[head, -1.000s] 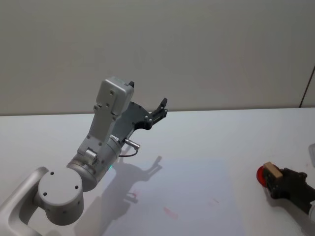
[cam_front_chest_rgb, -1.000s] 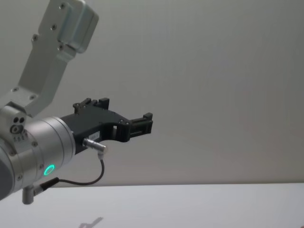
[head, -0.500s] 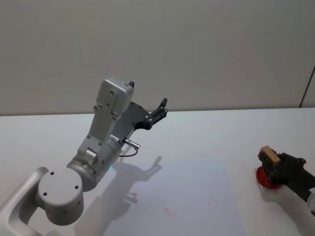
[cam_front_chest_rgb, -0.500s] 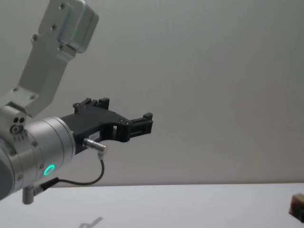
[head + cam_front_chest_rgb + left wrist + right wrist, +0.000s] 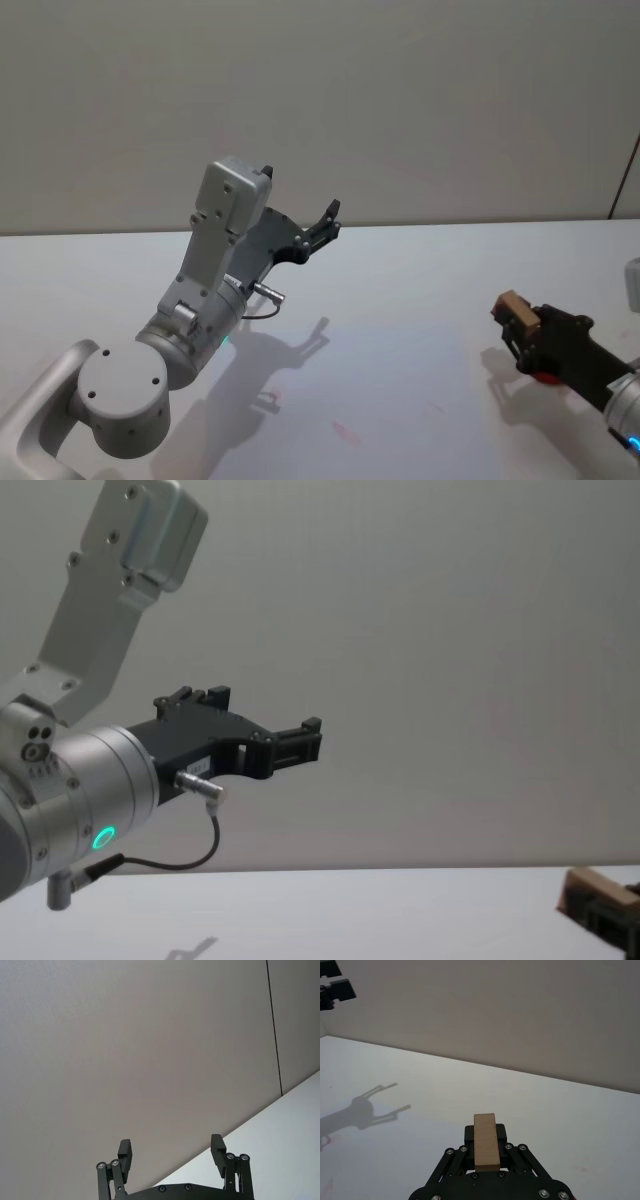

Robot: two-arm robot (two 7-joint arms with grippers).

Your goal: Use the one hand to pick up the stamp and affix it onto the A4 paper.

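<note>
- Head view: I've got my right tool (image 5: 517, 322) clamped on the stamp (image 5: 513, 307), held off the desk (image 5: 400, 280) at its right side, above a red pad (image 5: 545, 378).
- Left tool (image 5: 326, 222) raised, fingers spread wide, empty.

Right gripper (image 5: 517, 325) clamped — left gripper (image 5: 326, 224) (raised).

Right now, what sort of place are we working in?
Probably a robot lab bench: a white table, a plain grey wall behind, the right gripper holding the stamp, and the left gripper raised, idle.
</note>
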